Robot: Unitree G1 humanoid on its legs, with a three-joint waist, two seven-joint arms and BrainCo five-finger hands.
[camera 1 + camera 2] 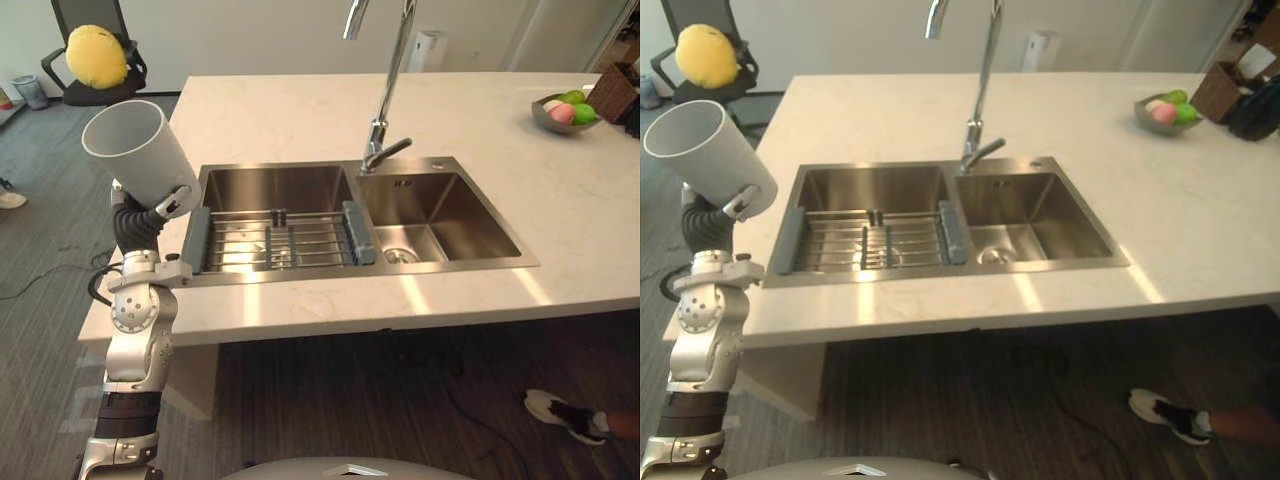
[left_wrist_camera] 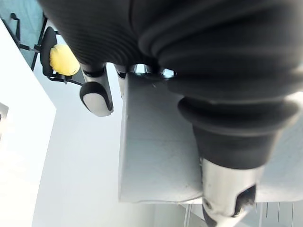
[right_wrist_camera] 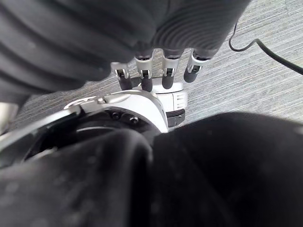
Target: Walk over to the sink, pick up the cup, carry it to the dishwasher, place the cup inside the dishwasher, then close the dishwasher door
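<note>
A white cup [image 1: 138, 150] is held up tilted, mouth pointing up and away, to the left of the steel double sink [image 1: 470, 225], level with the counter's left edge. My left hand [image 1: 177, 203] is shut on it from below. In the left wrist view the cup's pale wall [image 2: 156, 156] lies between a finger [image 2: 97, 94] and the thumb [image 2: 227, 194]. The right hand [image 3: 142, 78] hangs low over grey floor, fingers relaxed and holding nothing.
A wire drying rack [image 1: 280, 240] fills the sink's left basin, and a tall faucet [image 1: 385, 90] rises behind the divider. A fruit bowl [image 1: 565, 110] sits far right on the pale counter [image 1: 300, 110]. A chair with a yellow cushion [image 1: 95, 55] stands at far left. A person's shoe [image 1: 565, 415] is on the floor at right.
</note>
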